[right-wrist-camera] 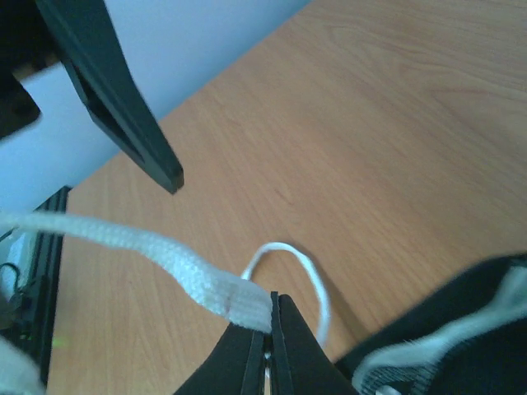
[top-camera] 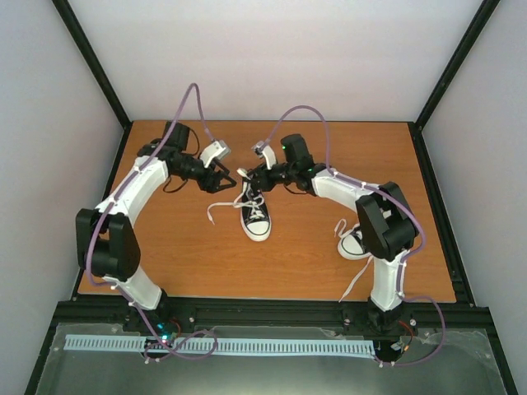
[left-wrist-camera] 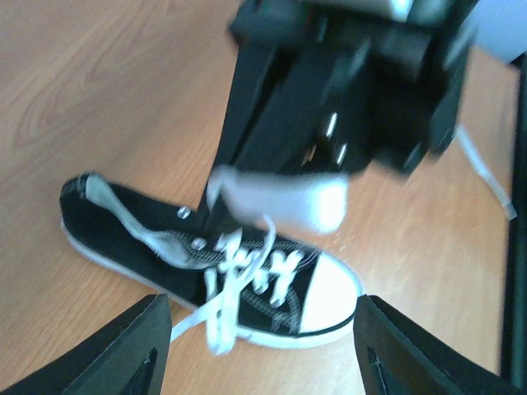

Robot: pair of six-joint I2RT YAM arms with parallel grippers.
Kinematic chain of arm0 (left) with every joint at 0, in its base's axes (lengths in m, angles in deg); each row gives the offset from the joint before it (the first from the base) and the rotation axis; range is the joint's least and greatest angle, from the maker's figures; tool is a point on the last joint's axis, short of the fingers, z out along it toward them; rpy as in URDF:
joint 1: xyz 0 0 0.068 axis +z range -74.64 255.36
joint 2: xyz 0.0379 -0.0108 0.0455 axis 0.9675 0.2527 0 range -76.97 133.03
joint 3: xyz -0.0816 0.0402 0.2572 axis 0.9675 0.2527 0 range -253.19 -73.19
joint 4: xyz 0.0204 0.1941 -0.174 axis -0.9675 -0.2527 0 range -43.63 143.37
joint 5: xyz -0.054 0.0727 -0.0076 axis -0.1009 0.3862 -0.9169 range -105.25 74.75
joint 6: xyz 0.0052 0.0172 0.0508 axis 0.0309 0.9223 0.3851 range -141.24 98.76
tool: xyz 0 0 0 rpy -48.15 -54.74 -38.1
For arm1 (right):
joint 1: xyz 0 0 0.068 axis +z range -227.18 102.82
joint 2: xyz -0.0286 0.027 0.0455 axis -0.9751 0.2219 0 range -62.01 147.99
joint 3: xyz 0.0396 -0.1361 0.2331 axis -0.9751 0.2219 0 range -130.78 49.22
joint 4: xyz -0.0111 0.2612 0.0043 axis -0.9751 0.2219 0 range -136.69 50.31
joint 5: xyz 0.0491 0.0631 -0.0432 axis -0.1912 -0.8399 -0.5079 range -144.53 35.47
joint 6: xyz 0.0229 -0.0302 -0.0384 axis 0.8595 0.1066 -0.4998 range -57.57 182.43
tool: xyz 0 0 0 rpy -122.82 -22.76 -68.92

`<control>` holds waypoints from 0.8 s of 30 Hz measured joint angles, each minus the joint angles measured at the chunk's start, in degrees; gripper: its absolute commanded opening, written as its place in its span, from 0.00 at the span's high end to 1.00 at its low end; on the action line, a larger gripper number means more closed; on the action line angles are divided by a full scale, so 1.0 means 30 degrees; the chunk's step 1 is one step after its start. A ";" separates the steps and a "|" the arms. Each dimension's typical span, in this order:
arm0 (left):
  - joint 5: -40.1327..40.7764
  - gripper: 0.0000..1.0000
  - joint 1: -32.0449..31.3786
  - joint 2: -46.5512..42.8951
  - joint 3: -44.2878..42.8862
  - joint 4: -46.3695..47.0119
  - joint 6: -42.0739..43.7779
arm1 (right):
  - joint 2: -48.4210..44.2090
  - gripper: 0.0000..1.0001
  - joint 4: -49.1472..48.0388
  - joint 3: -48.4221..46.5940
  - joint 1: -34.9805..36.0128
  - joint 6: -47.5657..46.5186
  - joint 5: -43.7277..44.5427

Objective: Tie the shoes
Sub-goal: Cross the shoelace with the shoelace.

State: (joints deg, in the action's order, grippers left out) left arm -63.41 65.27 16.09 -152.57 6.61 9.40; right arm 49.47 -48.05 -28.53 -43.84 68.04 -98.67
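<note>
In the middle of the wooden desk (top-camera: 329, 156) lies 1 black sneaker (top-camera: 255, 216), with its white toe cap (left-wrist-camera: 329, 288) turned to the near edge. The 2 claws meet just behind it, at its far end.

The right claw (right-wrist-camera: 272, 317) is pressed together and pinches a white lace (right-wrist-camera: 165, 255). The lace runs from the fingers toward the left side of the right wrist view. A thin loop of lace (right-wrist-camera: 288, 259) lies on the desk just beyond the fingers.

The left claw (left-wrist-camera: 262, 329) is spread wide, and in the left wrist view its 2 fingers frame the laced front of the sneaker. In that same view the blurred black body of the right claw stands over the sneaker's opening and hides the desk behind it.

A loose lace end (top-camera: 218, 210) rests on the desk to the left of this sneaker. A 2nd sneaker (top-camera: 352, 244) lies well apart at the right, and the right arm (top-camera: 383, 222) covers part of it.
</note>
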 measured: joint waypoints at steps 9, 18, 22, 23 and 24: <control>0.5158 0.33 -0.2259 0.2375 0.2892 0.1698 0.4539 | 0.0561 0.97 0.1260 -0.0517 -0.1064 0.0896 0.1020; 0.6615 0.49 -0.3228 0.3534 0.3308 0.4182 0.7111 | 0.0678 0.97 0.1712 -0.0517 -0.1319 0.1661 0.1683; 0.7067 0.60 -0.3453 0.3534 0.4350 0.5610 0.7752 | 0.0678 0.97 0.1698 -0.0517 -0.1530 0.1953 0.1727; 0.7213 0.62 -0.3497 0.3534 0.4554 0.5989 0.7861 | 0.0678 0.97 0.1690 -0.0517 -0.1581 0.2018 0.1727; 0.7286 0.66 -0.3519 0.3534 0.4656 0.6302 0.7883 | 0.0678 0.97 0.1690 -0.0517 -0.1588 0.2040 0.1727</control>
State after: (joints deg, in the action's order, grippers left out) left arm -41.55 54.72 26.69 -138.60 25.51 33.04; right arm 51.50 -42.98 -30.08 -48.60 74.16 -93.49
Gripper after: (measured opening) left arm 0.418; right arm 0.030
